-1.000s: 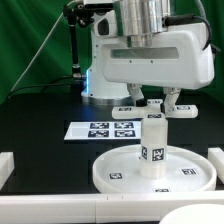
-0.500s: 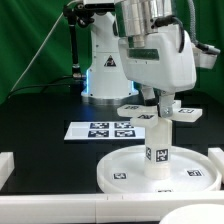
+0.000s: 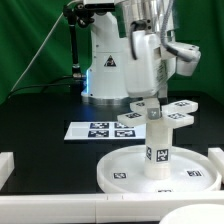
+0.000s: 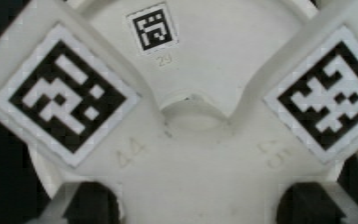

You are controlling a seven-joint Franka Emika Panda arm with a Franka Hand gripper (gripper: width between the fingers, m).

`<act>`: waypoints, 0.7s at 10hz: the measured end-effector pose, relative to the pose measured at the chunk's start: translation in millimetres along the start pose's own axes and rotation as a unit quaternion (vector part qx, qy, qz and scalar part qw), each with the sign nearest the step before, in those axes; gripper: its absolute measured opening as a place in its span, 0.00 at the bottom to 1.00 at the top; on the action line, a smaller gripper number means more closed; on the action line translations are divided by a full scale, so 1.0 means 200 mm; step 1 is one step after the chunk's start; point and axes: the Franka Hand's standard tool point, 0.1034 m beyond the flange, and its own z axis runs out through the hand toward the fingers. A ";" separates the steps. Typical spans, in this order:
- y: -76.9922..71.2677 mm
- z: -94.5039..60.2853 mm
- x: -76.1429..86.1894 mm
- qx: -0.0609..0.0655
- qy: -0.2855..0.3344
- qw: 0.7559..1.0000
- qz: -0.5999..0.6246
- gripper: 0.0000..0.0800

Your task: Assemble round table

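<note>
The large round rimmed disc (image 3: pixel 125 172) lies on the black table at the front right of the exterior view. The short cylindrical leg (image 3: pixel 158 148) stands upright on its middle. My gripper (image 3: pixel 158 102) is shut on the cross-shaped piece (image 3: pixel 172 114) and holds it level right over the top of the leg; I cannot tell whether they touch. In the wrist view the cross-shaped piece (image 4: pixel 176 110) fills the picture with its tags, and my dark fingertips (image 4: pixel 92 200) sit on either side of its hub, with my gripper (image 4: pixel 202 203) closed around it.
The marker board (image 3: pixel 103 130) lies flat behind the disc toward the exterior view's left. White rails stand at the left edge (image 3: pixel 7 166), the front edge (image 3: pixel 60 208) and the right edge (image 3: pixel 217 158). The arm's base (image 3: pixel 103 70) stands at the back.
My wrist has turned and swung toward the exterior view's right. The cross-shaped piece has stayed over the top of the leg.
</note>
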 end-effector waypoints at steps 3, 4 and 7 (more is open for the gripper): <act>-0.01 0.00 0.00 0.000 -0.005 0.997 0.077 0.55; 0.00 0.00 0.00 0.000 -0.006 0.998 0.070 0.56; -0.01 -0.12 -0.04 0.011 -0.034 0.998 0.042 0.76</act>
